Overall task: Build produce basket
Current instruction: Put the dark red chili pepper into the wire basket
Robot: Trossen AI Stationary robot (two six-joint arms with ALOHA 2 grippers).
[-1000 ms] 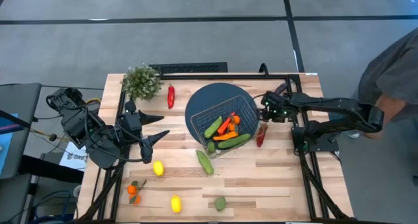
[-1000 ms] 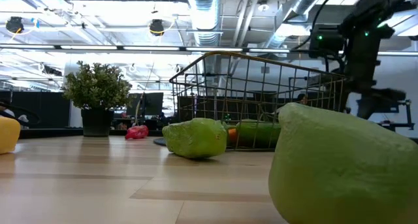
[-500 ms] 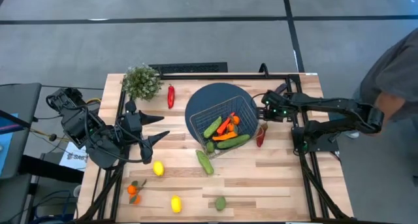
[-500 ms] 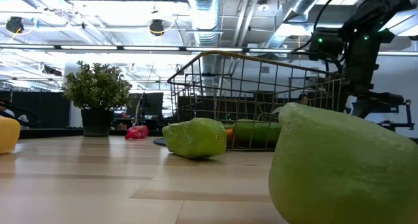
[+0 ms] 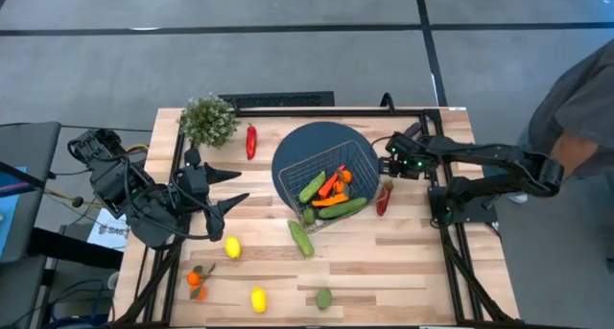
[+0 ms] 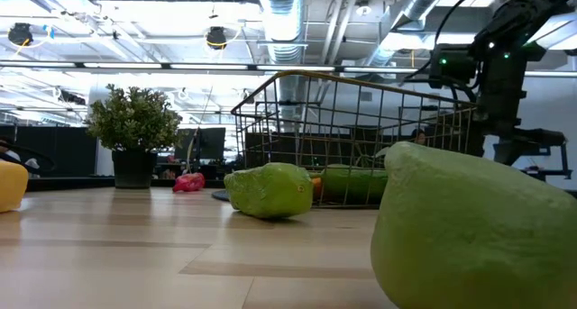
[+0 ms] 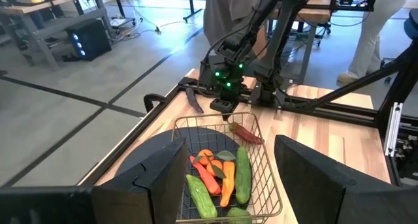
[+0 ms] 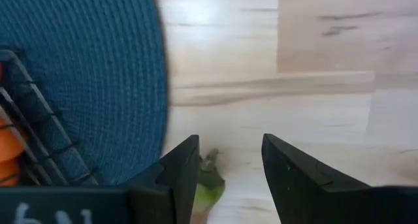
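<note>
Wire basket holding cucumbers, carrots, on blue mat

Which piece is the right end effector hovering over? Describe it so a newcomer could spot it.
Start at the round blue mat holding the wire basket. Just off the basket's right edge, on bare wood under the open right end effector, lies a red pepper. Unlike the other red pepper beside the leafy plant, it sits against the basket.

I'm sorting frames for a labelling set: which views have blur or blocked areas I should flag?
Low view: a green fruit right at the lens fills the lower right corner, soft and out of focus, hiding the table behind it; bright ceiling lights glare. Right wrist view: the end effector fingers are blurred at the picture's bottom. High view: evenly lit, nothing blocked.
</note>
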